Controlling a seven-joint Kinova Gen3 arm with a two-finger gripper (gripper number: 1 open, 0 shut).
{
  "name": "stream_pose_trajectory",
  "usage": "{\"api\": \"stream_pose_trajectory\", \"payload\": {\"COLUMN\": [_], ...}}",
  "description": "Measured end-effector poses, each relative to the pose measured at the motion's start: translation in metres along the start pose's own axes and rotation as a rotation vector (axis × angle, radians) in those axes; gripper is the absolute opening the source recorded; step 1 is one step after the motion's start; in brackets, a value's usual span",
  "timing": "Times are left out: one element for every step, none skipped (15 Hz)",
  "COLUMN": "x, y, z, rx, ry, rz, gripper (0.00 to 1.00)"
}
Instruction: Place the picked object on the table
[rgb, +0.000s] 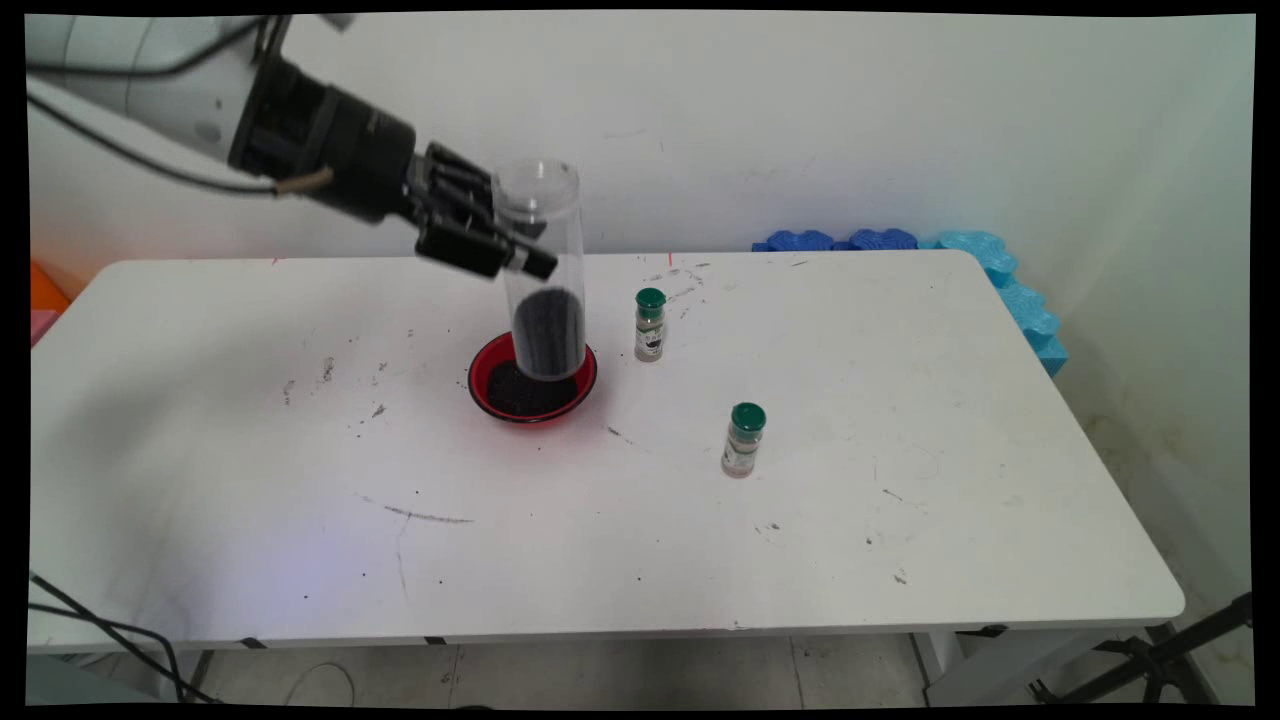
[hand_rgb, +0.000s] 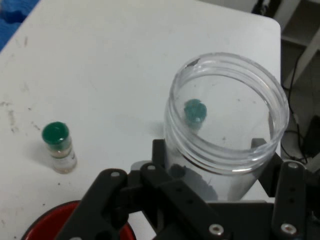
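Note:
My gripper (rgb: 505, 235) is shut on a tall clear plastic jar (rgb: 543, 270), held almost upright with its open mouth up and dark grains in its lower part. The jar hangs high over the table, nearer its front than a red bowl (rgb: 533, 380) that holds more dark grains. In the hand view the jar's open rim (hand_rgb: 227, 112) fills the middle, with the gripper (hand_rgb: 215, 200) clamped around its wall and the red bowl's edge (hand_rgb: 55, 225) at the bottom left. A green-capped spice bottle (rgb: 649, 325) stands just right of the bowl.
A second green-capped bottle (rgb: 743, 440) stands nearer the table's front, right of centre. Blue foam pieces (rgb: 1000, 275) lie along the table's far right edge. In the hand view one bottle (hand_rgb: 58, 147) stands at left and another green cap (hand_rgb: 195, 111) shows through the jar.

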Motion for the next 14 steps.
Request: {"api": "stream_pose_trajectory", "payload": {"x": [-0.007,-0.015,-0.024,-0.032,-0.037,-0.044,-0.053,-0.061,-0.067,-0.071,-0.077,-0.084,-0.090,-0.094], "y": [0.004,0.009,0.013,0.016,0.018,0.021,0.023,0.025,0.025,0.026,0.027,0.027,0.028,0.029], "z": [0.004,0.009,0.015,0.022,0.026,0.033,0.042,0.051,0.058,0.064,0.071,0.080,0.089,0.096], "rx": [-0.003,-0.005,-0.005,-0.005,-0.006,-0.006,-0.006,-0.006,-0.006,-0.005,-0.005,-0.006,-0.008,-0.010], "ry": [-0.007,-0.012,-0.018,-0.023,-0.025,-0.028,-0.032,-0.034,-0.036,-0.037,-0.038,-0.038,-0.038,-0.037], "rz": [0.010,0.015,0.018,0.020,0.021,0.024,0.026,0.028,0.029,0.030,0.031,0.031,0.032,0.033], "gripper": [0.00,0.00,0.00,0.00,0.00,0.00,0.00,0.00,0.00,0.00,0.00,0.00,0.00,0.00]}}
